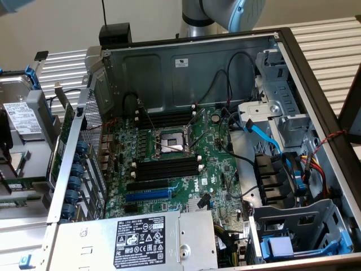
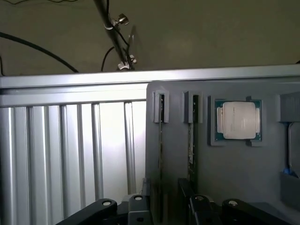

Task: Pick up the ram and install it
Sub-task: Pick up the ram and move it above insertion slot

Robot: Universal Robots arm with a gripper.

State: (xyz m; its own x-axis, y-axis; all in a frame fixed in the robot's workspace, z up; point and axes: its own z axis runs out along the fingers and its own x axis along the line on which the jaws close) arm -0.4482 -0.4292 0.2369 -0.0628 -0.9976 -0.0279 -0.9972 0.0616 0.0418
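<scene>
Claw partly open astride the ram in its holder

Claw point(image 2: 164, 211) only partly open and gripping nothing; its fingers point(image 2: 138, 211) stand on either side of a thin gap. In that gap, running straight away from the claw, is the ram point(image 2: 161, 154), seen edge-on and upright in a slot of a grey holder point(image 2: 234, 178). Whether a finger touches it cannot be told. Just off the claw's centre line a second stick point(image 2: 191, 140) stands edge-on in the neighbouring slot, parallel to the first, with its near end hidden behind a finger. Further out on that same side, about level with the sticks' far ends, a processor point(image 2: 239, 120) lies flat in a square recess of the holder. On the claw's other side is a ribbed aluminium tabletop point(image 2: 70, 154), its ribs running away from the claw. Beyond the holder's far edge a metal rail point(image 2: 70, 79) crosses. Past that, black cables point(image 2: 37, 48) and a thin clamped rod point(image 2: 112, 26) stand before a plain wall.

In the exterior view the arm point(image 1: 225, 12) shows above the far wall of an open computer case point(image 1: 158, 68). Inside lie the motherboard point(image 1: 217, 175), black memory slots point(image 1: 166, 169) with white end clips, and a blue expansion slot point(image 1: 148, 196). Where the case lies from the claw cannot be told.
</scene>
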